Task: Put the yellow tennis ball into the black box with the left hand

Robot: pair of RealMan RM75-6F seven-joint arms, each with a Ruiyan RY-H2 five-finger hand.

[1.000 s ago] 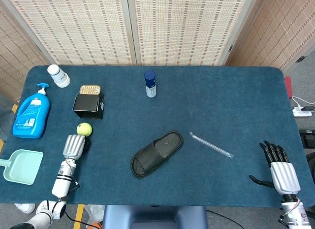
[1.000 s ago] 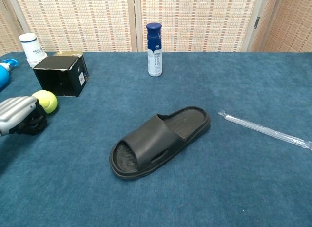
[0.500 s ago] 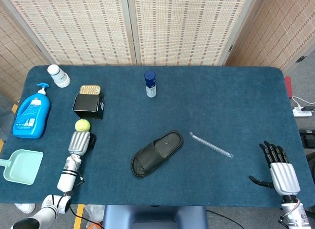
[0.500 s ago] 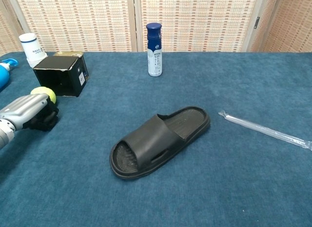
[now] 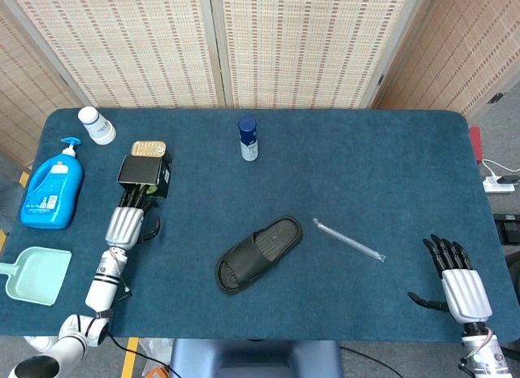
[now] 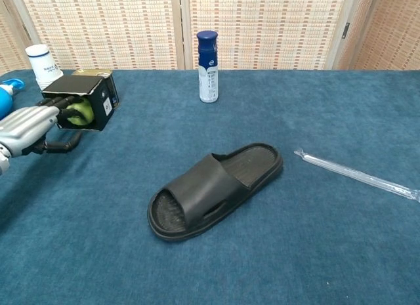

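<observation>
The black box [image 5: 147,175] lies on its side at the table's left, its opening facing the near edge. In the chest view the yellow tennis ball [image 6: 80,112] sits just inside the opening of the black box [image 6: 100,94]; the head view hides it under the box top. My left hand [image 5: 126,224] lies flat in front of the box, and its straight fingers [image 6: 58,107] reach into the opening and touch the ball without closing round it. My right hand [image 5: 457,282] hovers open at the near right corner, holding nothing.
A black slipper [image 5: 258,253] lies mid-table, with a clear plastic straw [image 5: 348,240] to its right. A blue-capped bottle [image 5: 248,139] stands at the back. Near the box are a gold tin [image 5: 149,149], a stack of white paper cups, a blue detergent bottle [image 5: 52,189] and a green scoop [image 5: 36,274].
My left hand slid forward and pushed the ball from the open table into the box opening. The box barely moved. The right hand barely moved.
</observation>
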